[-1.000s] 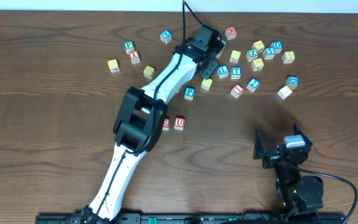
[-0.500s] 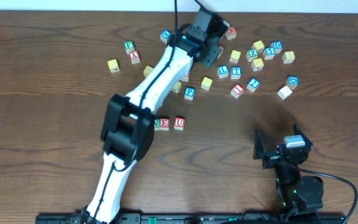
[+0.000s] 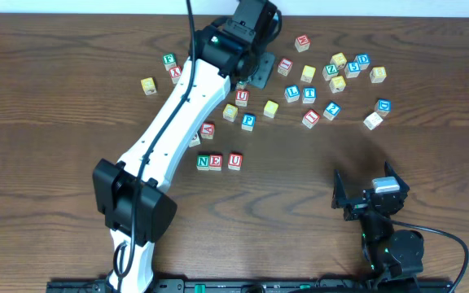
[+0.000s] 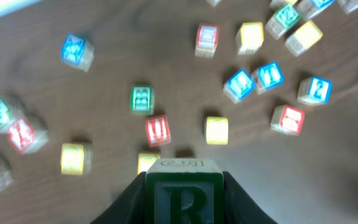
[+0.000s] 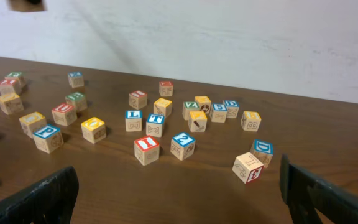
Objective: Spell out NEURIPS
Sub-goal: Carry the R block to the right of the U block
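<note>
Overhead, your right gripper (image 3: 365, 191) sits by the near edge toward the right corner, its fingers spread with nothing between them. Mid-table, the N-E-U row (image 3: 216, 162) lies just right of the left arm (image 3: 177, 114), which slants across several loose cubes. Beyond it, the P (image 3: 249, 121) sits among scattered cubes (image 3: 332, 81). By the far edge, your left gripper (image 4: 183, 185) clamps the green R (image 4: 182, 200), held above them.

The left arm (image 3: 177, 106) has white link covers and black joint housings, with a black cable (image 3: 190, 16) at its far end. The right arm (image 3: 385, 236), left gripper (image 4: 182, 183) and right gripper (image 5: 179, 193) are black.
</note>
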